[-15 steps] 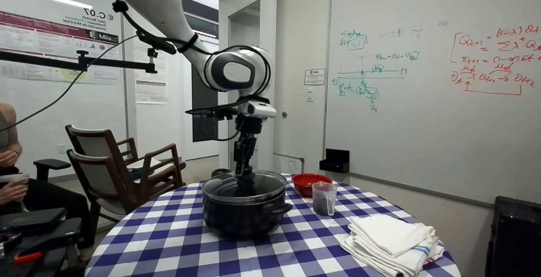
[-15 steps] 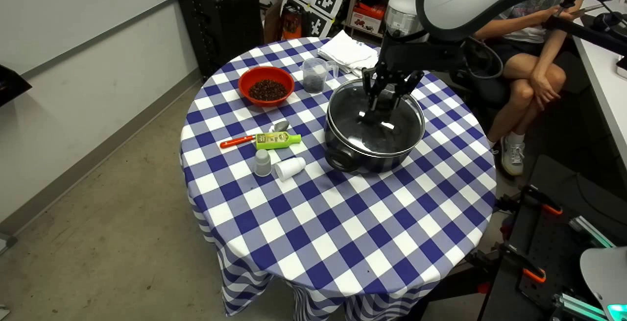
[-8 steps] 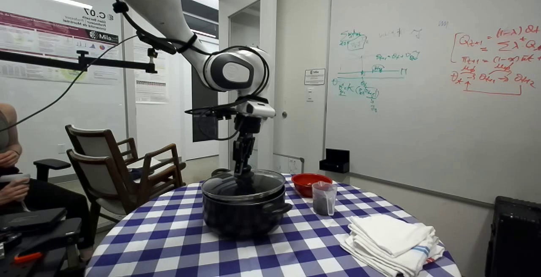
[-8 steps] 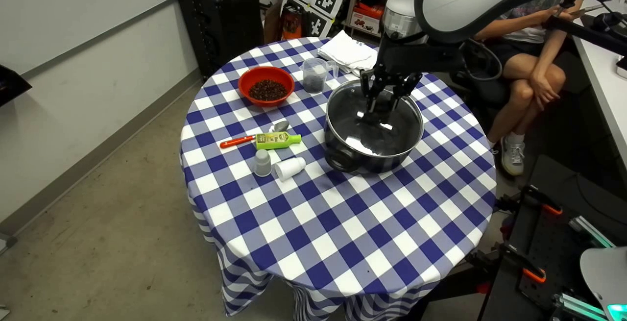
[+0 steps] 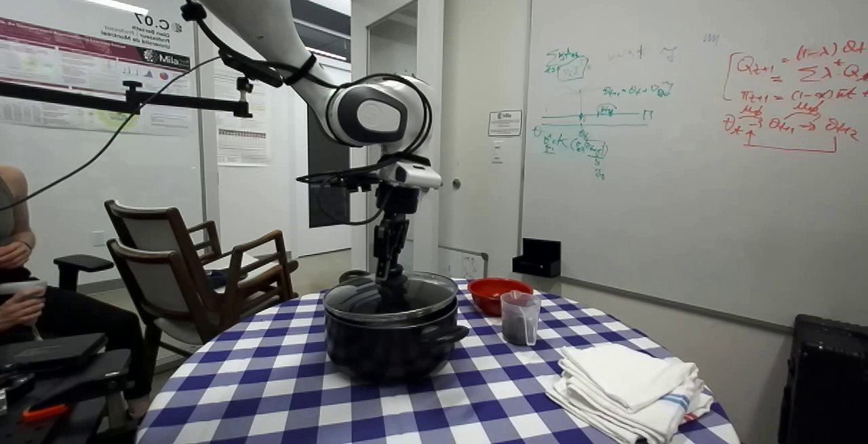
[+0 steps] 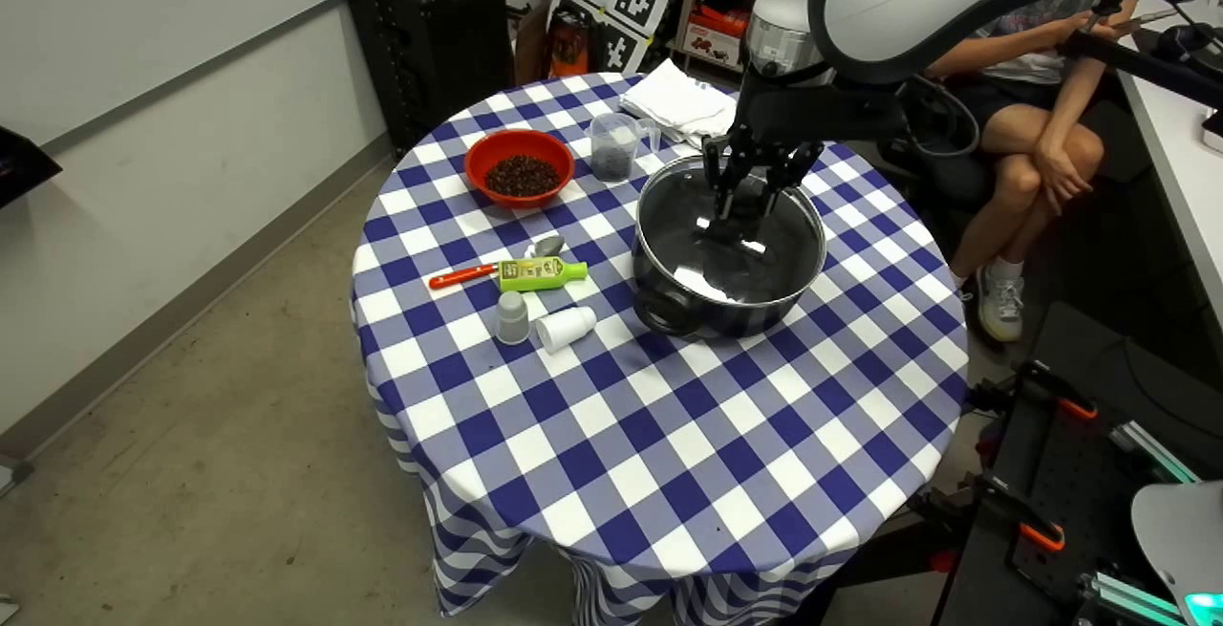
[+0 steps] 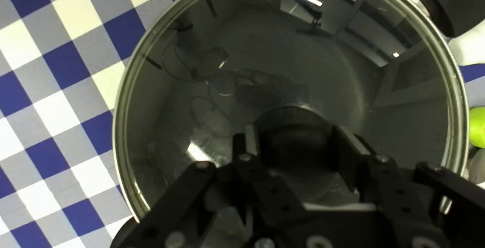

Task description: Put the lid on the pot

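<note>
Pot [image 5: 390,352], before me on a checked surface [image 5: 271,390]; lid [image 5: 417,301] over its mouth, full seating uncertain. Hand [image 6: 746,205] pinches the lid's knob [image 7: 295,138], presumably to centre it without tilting. Knob points up; the round lid, nearly level, has no long axis. Red bowl [image 5: 485,299] beyond, apart.

Red bowl [image 6: 514,142] holds dark granules [image 6: 522,176]. Transparent measuring cup [image 6: 613,146] stands just beside bowl; folded white towels [image 6: 680,102] lie farther from bowl. Green bottle [image 6: 535,274] lies near bowl. Blue-and-white checked tablecloth [image 6: 592,473] under bowl.
</note>
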